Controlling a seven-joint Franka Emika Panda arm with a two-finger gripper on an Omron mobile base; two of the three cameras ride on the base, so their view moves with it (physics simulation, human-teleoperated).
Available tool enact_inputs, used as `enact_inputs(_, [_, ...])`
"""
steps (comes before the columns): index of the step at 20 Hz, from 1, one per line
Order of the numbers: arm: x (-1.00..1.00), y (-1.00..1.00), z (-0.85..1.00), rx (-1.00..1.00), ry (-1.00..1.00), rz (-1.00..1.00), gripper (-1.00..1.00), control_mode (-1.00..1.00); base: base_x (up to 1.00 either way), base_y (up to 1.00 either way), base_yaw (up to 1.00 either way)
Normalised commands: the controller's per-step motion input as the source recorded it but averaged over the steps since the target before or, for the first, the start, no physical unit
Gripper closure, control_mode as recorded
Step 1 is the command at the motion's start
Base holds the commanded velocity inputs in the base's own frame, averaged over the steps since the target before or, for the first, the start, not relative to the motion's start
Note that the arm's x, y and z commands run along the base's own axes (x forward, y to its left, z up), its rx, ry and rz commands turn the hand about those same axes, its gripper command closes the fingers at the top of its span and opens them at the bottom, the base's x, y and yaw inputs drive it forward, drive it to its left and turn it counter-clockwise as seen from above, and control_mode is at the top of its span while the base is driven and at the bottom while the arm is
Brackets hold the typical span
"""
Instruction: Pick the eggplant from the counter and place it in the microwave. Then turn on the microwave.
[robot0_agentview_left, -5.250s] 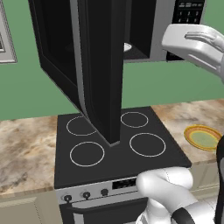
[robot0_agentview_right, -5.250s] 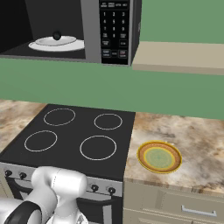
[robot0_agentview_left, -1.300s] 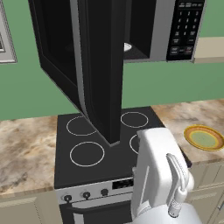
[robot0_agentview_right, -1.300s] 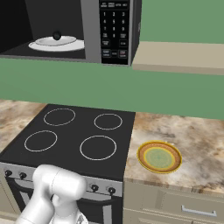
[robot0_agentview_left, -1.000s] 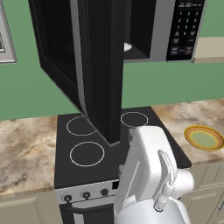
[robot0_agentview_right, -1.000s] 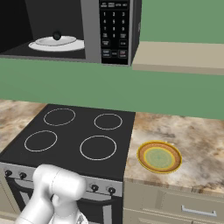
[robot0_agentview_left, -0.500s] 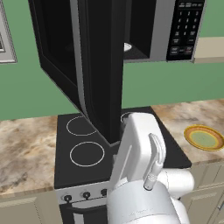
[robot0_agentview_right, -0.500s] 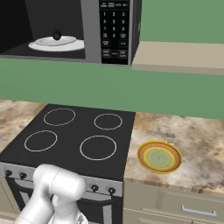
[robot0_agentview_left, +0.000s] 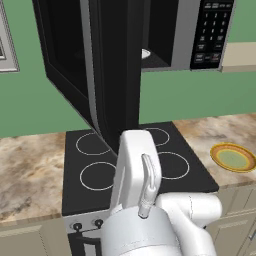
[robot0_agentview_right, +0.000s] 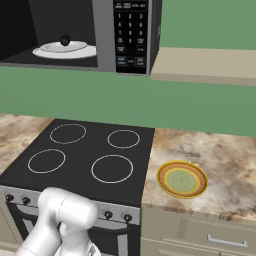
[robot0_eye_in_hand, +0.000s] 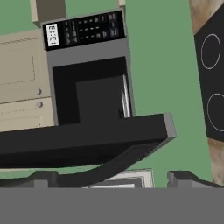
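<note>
Eggplant delivered, microwave door open

The eggplant (robot0_agentview_right: 64, 40) lies on the dish inside the microwave (robot0_agentview_right: 107, 55); the hand (robot0_eye_in_hand: 109, 181) gapes wide, empty; closing and starting remain.

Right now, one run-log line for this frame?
eggplant: on white dish inside microwave | door: open | gripper: open, empty, facing microwave | yellow plate: empty on counter

Even, flat rendered light; sharp throughout, no blur, no glare; microwave (robot0_agentview_right: 75, 35) cavity dark.
</note>
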Motion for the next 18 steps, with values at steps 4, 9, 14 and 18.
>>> enact_inputs(4, [0.12,0.20,-0.04,0.00,0.00,0.00,-1.00,-1.00,0.00,0.00,0.00])
enact_inputs(9, [0.16,0.21,-0.08,0.00,0.01,0.00,-1.00,-1.00,0.00,0.00,0.00])
enact_inputs(14, [0.18,0.28,-0.10,0.00,0.03,0.01,-1.00,-1.00,0.00,0.00,0.00])
enact_inputs(18, [0.22,0.23,-0.07,0.00,0.04,0.02,-1.00,-1.00,0.00,0.00,0.00])
